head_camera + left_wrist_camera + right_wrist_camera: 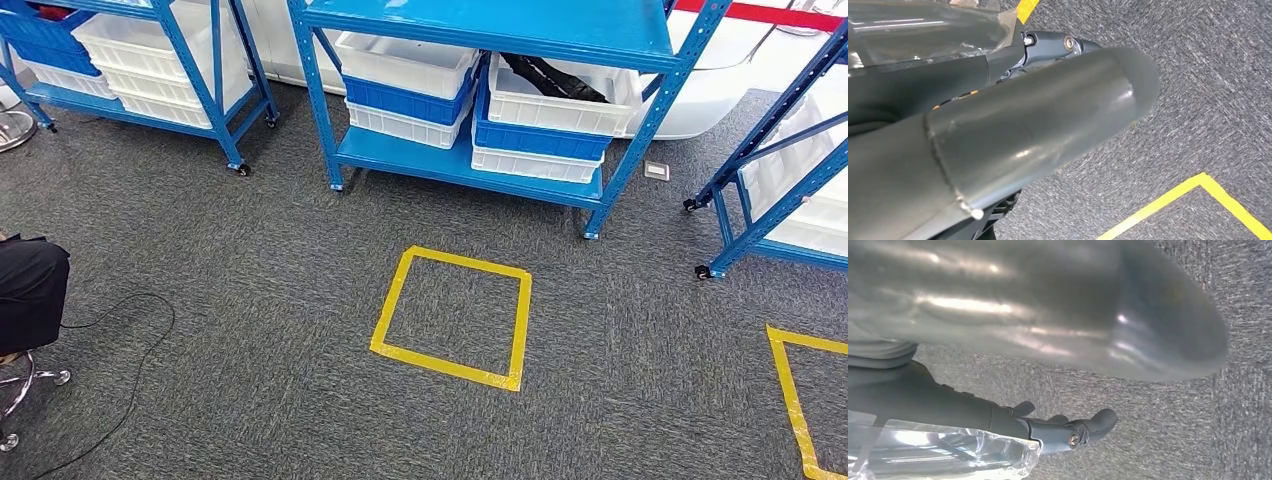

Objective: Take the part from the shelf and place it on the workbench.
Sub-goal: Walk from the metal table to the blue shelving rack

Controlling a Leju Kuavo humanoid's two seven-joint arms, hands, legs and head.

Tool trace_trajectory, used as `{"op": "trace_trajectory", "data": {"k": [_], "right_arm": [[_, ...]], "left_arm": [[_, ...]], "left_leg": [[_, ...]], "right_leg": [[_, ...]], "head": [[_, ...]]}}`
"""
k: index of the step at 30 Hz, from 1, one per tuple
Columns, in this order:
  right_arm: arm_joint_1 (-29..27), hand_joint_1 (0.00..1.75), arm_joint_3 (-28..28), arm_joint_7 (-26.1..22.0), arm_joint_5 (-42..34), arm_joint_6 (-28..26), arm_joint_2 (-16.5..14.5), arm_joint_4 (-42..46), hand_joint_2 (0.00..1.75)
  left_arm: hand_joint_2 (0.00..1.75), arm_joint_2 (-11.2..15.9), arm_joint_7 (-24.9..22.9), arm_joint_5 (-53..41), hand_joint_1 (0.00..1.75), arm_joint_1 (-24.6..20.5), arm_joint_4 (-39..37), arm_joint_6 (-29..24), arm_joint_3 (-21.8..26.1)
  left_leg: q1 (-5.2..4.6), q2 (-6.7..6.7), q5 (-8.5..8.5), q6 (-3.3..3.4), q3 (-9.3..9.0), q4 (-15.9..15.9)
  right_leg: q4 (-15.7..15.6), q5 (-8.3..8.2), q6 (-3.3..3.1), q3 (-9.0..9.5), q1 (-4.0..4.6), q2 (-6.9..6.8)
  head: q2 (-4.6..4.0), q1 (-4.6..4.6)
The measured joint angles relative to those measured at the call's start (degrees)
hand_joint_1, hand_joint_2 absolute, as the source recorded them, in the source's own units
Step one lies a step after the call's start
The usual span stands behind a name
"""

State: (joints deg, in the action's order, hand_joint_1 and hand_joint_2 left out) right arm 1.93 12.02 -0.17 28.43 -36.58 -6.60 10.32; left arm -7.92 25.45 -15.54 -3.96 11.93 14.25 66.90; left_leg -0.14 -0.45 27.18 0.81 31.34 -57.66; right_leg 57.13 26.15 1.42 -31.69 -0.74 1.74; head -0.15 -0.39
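Part: prob. the black item lying in the top white bin (560,95) on the middle shelf unit (500,170), lower level, right-hand stack; can't make out its shape from here, so that's a guess. It sits well ahead of me, past the yellow tape square (452,316) on the grey carpet (250,300). No worktop to be seen from where I stand.

Biggest first: three blue shelf units on castors, middle one facing me, loaded w/ stacked white and blue bins. Square on the floor looks like a standing mark in front of that unit, so I'd judge I step into it before reaching. Second tape square (800,400) off to my right. Black cable (130,350) trails on the carpet at my left, beside a stool (30,300) w/ a dark seat.

My arms hang down at my sides, wrist cams facing the floor. Left robot hand (1058,47): nothing held, as far as I can tell; fingers mostly hidden, so spread unclear. Right robot hand (1068,430): empty, fingers loosely apart, pointing down.

Task not yet begun, I'd say.
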Motion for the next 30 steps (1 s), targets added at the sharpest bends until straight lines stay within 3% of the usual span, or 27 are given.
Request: {"op": "trace_trajectory", "data": {"k": [11,17,19,22,23,24,25,27,28,30], "right_arm": [[0.2,0.0,1.3,-3.2,-1.3,0.1,0.1,0.0,0.0],[0.7,0.0,1.7,-3.6,-1.1,0.2,0.5,0.0,0.0],[0.7,0.0,1.7,-3.2,-0.9,0.2,0.6,0.0,0.0],[0.8,0.0,1.8,-1.9,-0.7,0.2,0.9,0.0,0.0],[0.7,0.0,1.8,-1.5,-0.7,0.3,1.0,0.0,0.0],[0.6,0.0,1.9,-1.1,-0.7,0.3,1.1,0.0,0.0],[0.5,0.0,2.0,-0.8,-0.8,0.4,1.2,0.0,0.0],[0.5,0.0,2.3,-0.5,-0.8,0.4,1.3,0.0,0.0],[0.6,0.0,2.3,-0.4,-0.8,0.5,1.3,0.0,0.0],[0.6,0.0,2.3,-0.4,-0.9,0.7,1.3,0.0,0.0]], "left_arm": [[0.0,0.0,0.4,-0.2,0.0,0.0,0.0,-0.1,0.0],[0.0,-0.1,0.3,-0.3,0.0,-0.2,0.0,0.0,0.0],[0.0,-0.3,0.1,-0.2,0.0,-0.2,0.0,0.1,0.0],[0.0,-0.4,-0.2,-0.4,0.0,-0.2,0.0,0.5,0.0],[0.0,-0.4,-0.3,-0.6,0.0,-0.2,0.0,0.7,0.0],[0.0,-0.5,-0.4,-0.9,0.0,-0.2,0.0,0.8,0.0],[0.0,-0.5,-0.4,-1.0,0.0,-0.2,0.0,0.8,0.0],[0.0,-0.5,-0.6,-1.3,0.0,-0.2,0.0,0.9,0.0],[0.0,-0.4,-0.6,-1.3,0.0,-0.2,0.0,0.9,0.0],[0.0,-0.2,-0.6,-1.5,0.0,-0.3,0.0,0.8,-0.1]], "left_leg": [[0.21,-0.01,0.08,0.12,0.09,-0.1],[0.16,0.14,-0.18,1.2,-0.03,0.3],[0.54,0.43,-0.64,1.71,-0.45,1.1],[0.76,0.84,-0.75,1.95,-0.52,1.4],[0.79,0.91,-0.68,1.89,-0.52,1.4],[0.86,0.94,-0.6,1.75,-0.58,1.3],[1.0,0.95,-0.46,1.52,-0.72,1.3],[1.19,0.97,0.03,0.76,-1.09,1.1],[1.15,0.99,0.36,0.25,-1.25,0.9],[0.95,1.03,0.83,-0.59,-1.42,0.7]], "right_leg": [[-0.1,-0.12,0.19,-0.06,-0.19,0.0],[-0.2,-0.19,0.81,-0.14,-0.39,-0.09],[2.7,1.34,0.74,-1.52,-0.24,-0.55],[13.8,5.9,0.28,-7.15,-0.4,-0.96],[16.2,6.51,0.51,-8.41,-0.52,-1.0],[16.5,6.21,0.96,-8.58,-0.67,-1.05],[14.4,5.03,1.58,-7.48,-0.87,-1.16],[6.2,2.01,2.76,-3.25,-1.3,-1.69],[2.9,1.04,2.82,-1.48,-1.34,-1.81],[0.7,0.76,1.94,-0.2,-1.11,-1.81]], "head": [[0.0,-0.03],[0.0,-0.02],[0.0,0.16],[0.0,0.47],[0.0,0.46],[0.0,0.46],[0.0,0.46],[0.0,0.61],[0.0,0.68],[0.0,0.59]]}}
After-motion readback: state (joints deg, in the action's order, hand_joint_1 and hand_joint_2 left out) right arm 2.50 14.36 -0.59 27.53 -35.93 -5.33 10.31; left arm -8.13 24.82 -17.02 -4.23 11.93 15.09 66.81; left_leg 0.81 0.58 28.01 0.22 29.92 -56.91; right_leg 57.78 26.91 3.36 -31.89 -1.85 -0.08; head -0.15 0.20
